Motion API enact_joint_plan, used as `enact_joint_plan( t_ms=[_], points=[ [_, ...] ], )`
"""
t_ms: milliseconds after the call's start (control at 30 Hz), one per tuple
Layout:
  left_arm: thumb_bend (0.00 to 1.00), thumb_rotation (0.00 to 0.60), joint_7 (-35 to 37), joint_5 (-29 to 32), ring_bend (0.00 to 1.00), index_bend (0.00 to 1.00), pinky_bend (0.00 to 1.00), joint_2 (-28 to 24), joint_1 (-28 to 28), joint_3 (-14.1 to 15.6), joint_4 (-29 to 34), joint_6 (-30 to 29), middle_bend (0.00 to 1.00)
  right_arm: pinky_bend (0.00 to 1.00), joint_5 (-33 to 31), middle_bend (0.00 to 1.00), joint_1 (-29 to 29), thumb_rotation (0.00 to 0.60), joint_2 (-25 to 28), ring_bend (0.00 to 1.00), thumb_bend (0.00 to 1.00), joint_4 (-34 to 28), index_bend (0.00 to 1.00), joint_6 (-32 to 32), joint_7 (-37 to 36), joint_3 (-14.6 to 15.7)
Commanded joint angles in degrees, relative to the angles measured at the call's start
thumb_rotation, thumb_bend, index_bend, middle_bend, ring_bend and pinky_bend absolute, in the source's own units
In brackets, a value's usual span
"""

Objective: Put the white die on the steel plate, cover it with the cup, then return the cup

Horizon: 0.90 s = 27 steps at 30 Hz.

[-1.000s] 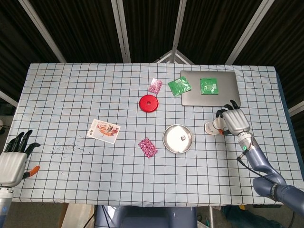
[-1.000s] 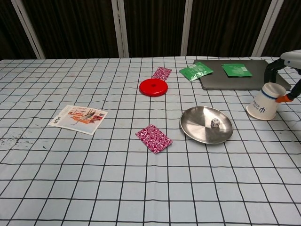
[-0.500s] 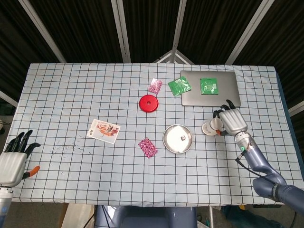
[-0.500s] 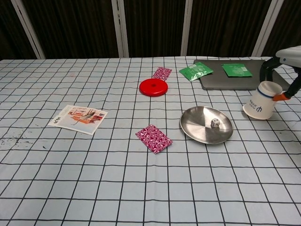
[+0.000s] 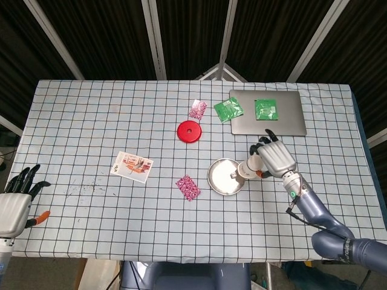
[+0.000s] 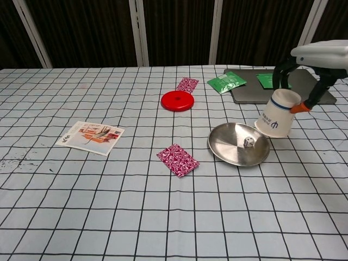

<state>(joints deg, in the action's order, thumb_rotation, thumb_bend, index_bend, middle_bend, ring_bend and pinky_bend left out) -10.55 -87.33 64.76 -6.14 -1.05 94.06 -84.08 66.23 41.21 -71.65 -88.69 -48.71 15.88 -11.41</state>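
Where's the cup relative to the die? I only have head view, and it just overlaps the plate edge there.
Observer: In chest view the white paper cup is off the cloth, mouth down and tilted, above the right rim of the round steel plate.
Operator: Die covered?
Observer: No. The white die sits bare on the plate, just left of the cup's mouth.
Operator: Grip okay?
Observer: The right hand holds the cup from above, with fingers down both sides of its upturned base.
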Motion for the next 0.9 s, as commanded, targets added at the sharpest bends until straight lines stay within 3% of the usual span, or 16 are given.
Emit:
enact_joint_plan(
  t_ms=[33,300,900],
  points=[
    [0.24,0.600,0.5,-0.1,0.00,0.30,0.13,-0.2,0.1,0.0,-0.2,-0.2,0.00,0.00,-3.5,0.47,1.5,0.600,0.0,0.23,0.41,-3.7,0.52,0.0,2.5,-1.2],
    [0.24,0.600,1.0,-0.1,0.00,0.30,0.13,-0.4,0.1,0.0,-0.3,-0.2,0.00,0.00,-6.4,0.47,3.4,0.600,-2.6,0.23,0.41,-4.4,0.52,-0.6,5.6,-1.0],
    [0.24,0.600,-0.7,0.4,0.00,0.31,0.13,0.1,0.0,-0.1,-0.2,0.1,0.00,0.00,-2.5,0.47,2.1,0.600,-6.4,0.23,0.42,2.0,0.53,-1.9,-0.1,1.5]
  ],
)
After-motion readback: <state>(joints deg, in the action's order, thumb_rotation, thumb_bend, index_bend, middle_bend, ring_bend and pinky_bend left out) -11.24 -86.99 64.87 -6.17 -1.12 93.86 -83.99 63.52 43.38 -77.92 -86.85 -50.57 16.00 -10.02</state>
